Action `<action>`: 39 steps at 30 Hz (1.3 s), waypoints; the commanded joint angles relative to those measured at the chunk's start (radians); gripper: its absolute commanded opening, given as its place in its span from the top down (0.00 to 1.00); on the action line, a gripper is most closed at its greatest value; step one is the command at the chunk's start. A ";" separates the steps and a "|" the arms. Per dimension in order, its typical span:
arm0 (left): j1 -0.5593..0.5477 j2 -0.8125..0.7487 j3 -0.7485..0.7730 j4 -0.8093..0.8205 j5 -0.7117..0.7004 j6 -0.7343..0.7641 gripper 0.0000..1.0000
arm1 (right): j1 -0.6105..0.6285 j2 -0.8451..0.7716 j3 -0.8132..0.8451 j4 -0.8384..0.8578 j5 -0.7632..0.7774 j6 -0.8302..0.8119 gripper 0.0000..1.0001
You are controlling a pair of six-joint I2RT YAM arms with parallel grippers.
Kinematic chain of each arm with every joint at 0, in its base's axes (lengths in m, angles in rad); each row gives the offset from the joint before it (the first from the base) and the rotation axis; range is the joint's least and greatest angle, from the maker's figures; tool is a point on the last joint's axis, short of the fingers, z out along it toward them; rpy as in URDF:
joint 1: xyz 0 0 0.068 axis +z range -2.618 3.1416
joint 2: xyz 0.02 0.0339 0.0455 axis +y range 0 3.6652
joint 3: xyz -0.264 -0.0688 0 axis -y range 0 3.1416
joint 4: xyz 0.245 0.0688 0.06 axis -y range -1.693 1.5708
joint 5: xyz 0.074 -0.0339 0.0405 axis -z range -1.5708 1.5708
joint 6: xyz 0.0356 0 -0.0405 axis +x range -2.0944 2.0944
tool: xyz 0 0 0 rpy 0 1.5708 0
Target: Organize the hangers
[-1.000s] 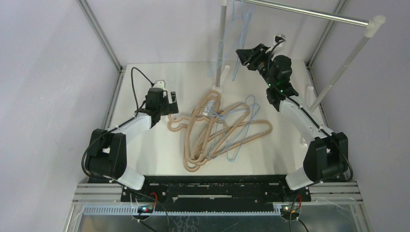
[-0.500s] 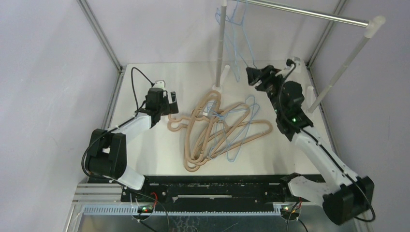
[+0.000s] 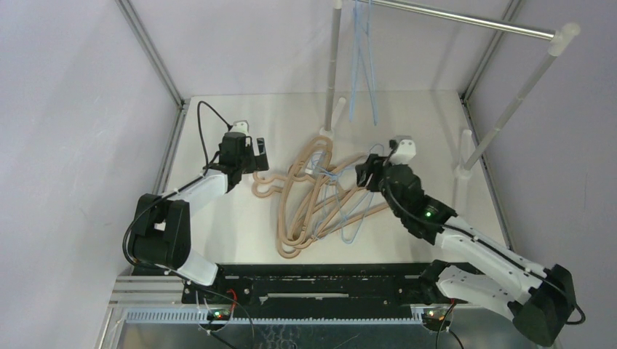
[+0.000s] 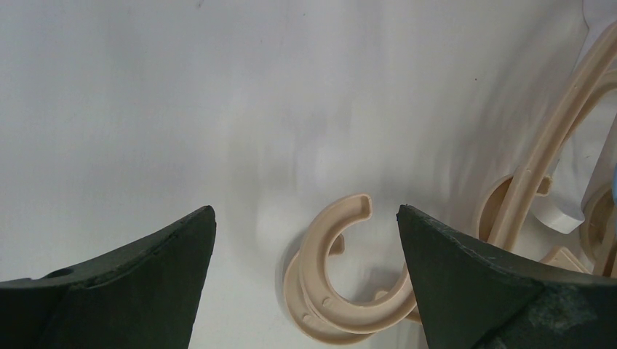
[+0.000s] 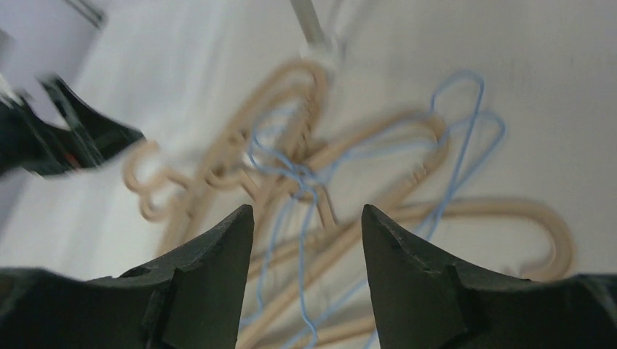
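The white surface [image 3: 218,233] is boxed in by grey walls and metal frame bars on the left, far and right sides, and the arm bases sit at its near edge. A tangled pile of hangers [image 3: 313,193] lies across the middle, tan ones looped over thin blue wire hangers [image 5: 309,174]. Bare room lies left of the pile, along the near edge, and in the far right corner around the foot of the right post [image 3: 509,102].

Two blue hangers [image 3: 361,58] hang from the left end of the silver rail [image 3: 466,20], just beside the left post [image 3: 333,65], with the rest of the rail bare towards the right.

The left claw [image 3: 256,154] sits low at the pile's left edge with its jaws spread wide and nothing gripped. In its wrist view, a tan hook [image 4: 314,251] lies on the surface [image 4: 218,109] between the two fingers, apart from both, a second hook stacked under it.

The right claw [image 3: 364,173] is over the right side of the pile, jaws partly apart and holding nothing. Its wrist view is blurred, showing the crossing of tan and blue hangers below the gap [image 5: 307,211], and the left claw [image 5: 65,145] at far left
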 commanded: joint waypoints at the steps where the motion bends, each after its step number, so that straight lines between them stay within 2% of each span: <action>1: -0.007 -0.024 0.034 0.027 -0.004 0.002 0.01 | 0.039 0.084 -0.036 -0.053 -0.019 0.065 0.37; 11: -0.007 -0.029 0.029 0.025 -0.007 0.005 0.01 | 0.063 0.465 -0.006 0.076 -0.198 0.128 0.43; 18: -0.007 -0.025 0.031 0.025 -0.009 0.005 0.01 | 0.064 0.583 0.004 0.110 -0.255 0.143 0.47; 21: -0.007 -0.021 0.031 0.025 -0.007 0.003 0.01 | 0.068 0.595 0.003 0.102 -0.271 0.143 0.52; 23: -0.008 -0.019 0.032 0.025 -0.007 0.002 0.01 | 0.068 0.598 -0.004 0.104 -0.274 0.142 0.61; 25: -0.006 -0.017 0.032 0.025 -0.006 0.002 0.01 | 0.068 0.601 -0.008 0.106 -0.277 0.141 0.80; 26: -0.007 -0.016 0.032 0.025 -0.005 0.002 0.01 | 0.068 0.601 -0.007 0.105 -0.279 0.141 0.95; 27: -0.007 -0.016 0.033 0.025 -0.006 0.002 0.01 | 0.068 0.601 -0.007 0.104 -0.280 0.141 1.00; 33: -0.007 -0.015 0.033 0.024 -0.009 0.003 0.01 | 0.068 0.552 -0.008 0.099 -0.309 0.119 1.00; 39: -0.008 -0.024 0.029 0.022 -0.018 0.005 0.01 | 0.069 0.361 -0.013 0.008 -0.280 0.120 1.00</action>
